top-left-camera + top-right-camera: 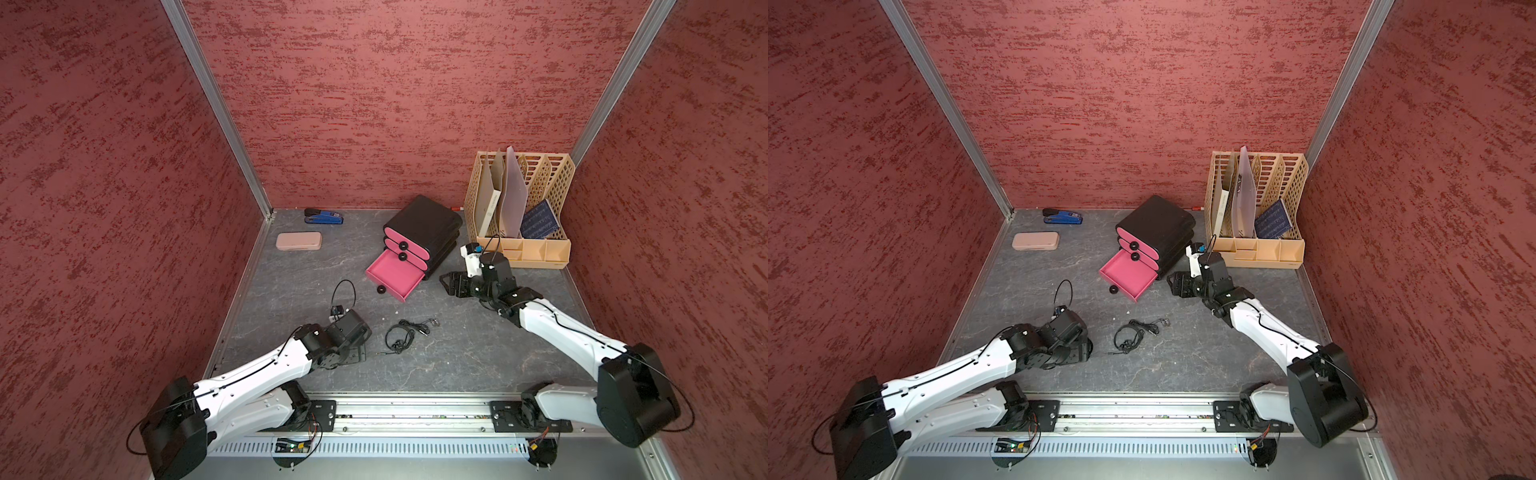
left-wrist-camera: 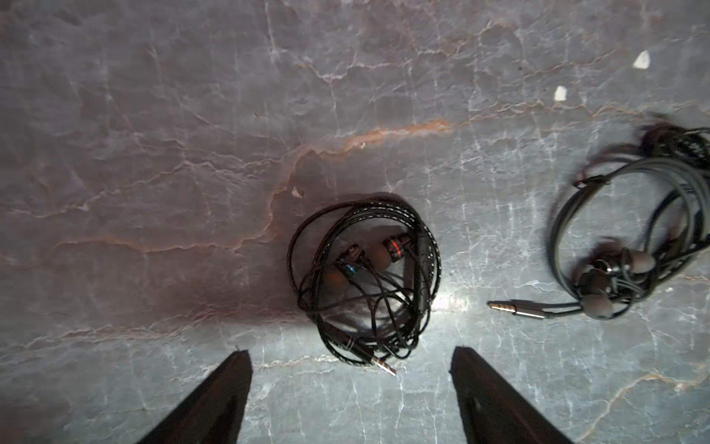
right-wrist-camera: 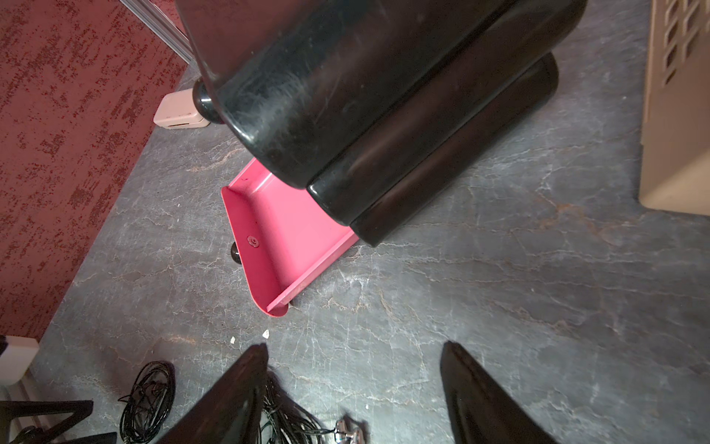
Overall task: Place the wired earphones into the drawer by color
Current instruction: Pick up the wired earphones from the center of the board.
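On the counter point(image 1: 457, 361), hidden under the left wrist in both top views, one black coil point(image 2: 365, 284) lies loose. The left fingers point(image 2: 230, 384) hang over it, spread wide and pinching nothing. A second black coil point(image 1: 405, 337) lies just beside it, toward the right arm. Beyond them the bottom drawer point(image 1: 395, 274) stands open, pink and empty where it shows; the upper drawers point(image 1: 409, 243) are shut. The right fingers point(image 3: 246, 380) are spread too, holding nothing, near the side of the drawer unit point(image 1: 428, 224). No red or white sets are in sight, so those look sorted already. By my judgement three black sets are all that is left, and none is picked up yet
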Robot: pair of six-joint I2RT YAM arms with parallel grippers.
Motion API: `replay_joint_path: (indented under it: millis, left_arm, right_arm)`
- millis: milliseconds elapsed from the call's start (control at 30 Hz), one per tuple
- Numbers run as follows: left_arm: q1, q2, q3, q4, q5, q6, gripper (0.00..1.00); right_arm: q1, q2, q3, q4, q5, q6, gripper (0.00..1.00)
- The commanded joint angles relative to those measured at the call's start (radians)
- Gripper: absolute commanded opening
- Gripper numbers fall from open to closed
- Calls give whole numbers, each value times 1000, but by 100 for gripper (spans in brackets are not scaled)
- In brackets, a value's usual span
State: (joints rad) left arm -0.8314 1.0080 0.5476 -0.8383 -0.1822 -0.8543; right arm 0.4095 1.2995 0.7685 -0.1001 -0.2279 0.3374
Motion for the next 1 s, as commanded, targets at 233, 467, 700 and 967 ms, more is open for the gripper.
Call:
replay_joint_path:
  millis: [233, 467, 700, 967]
  left_arm:
    - [-1, 57, -55, 150, 5, -24, 65]
    - [1, 50, -84, 154, 0, -37, 54]
    - [4, 53, -97, 189, 1, -27, 43]
    - [9, 49, -96, 213, 3, -2, 21]
  right_arm:
    - [4, 0, 1, 13, -2, 14, 75]
    - [5, 9, 2, 15, -8, 20, 75]
    - [4, 18, 6, 13, -11, 25, 75]
    - [4, 14, 6, 11, -7, 25, 75]
